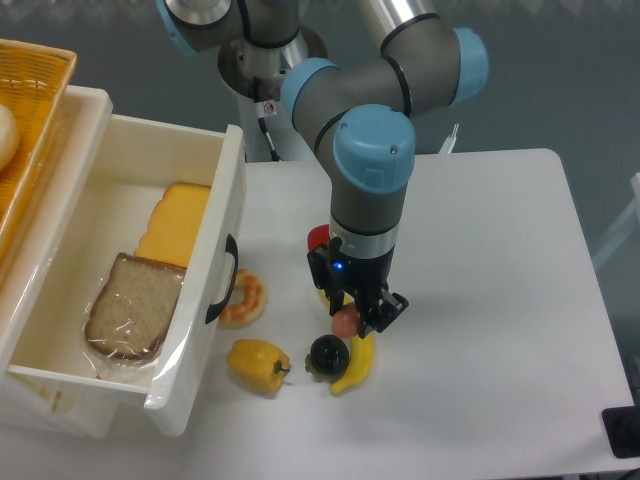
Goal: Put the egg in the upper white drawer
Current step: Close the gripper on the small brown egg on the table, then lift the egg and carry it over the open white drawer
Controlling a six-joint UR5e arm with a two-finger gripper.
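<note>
Gripper: my black two-finger gripper (352, 317) at lower centre straddles the small pinkish-tan egg (345, 321); whether it is clamped, I cannot tell.
Neighbours: small round black fruit (328, 354) and yellow banana (356, 365) touch below.
Advice: I'd lift straight up, then carry left into the tall white plastic drawer (226, 180).

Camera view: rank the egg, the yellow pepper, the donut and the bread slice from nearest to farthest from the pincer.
1. Egg, at the pincer tips.
2. Yellow pepper, lower left; donut, left by the drawer handle: too close to call.
3. Bread slice, inside the white drawer, far left.
</note>
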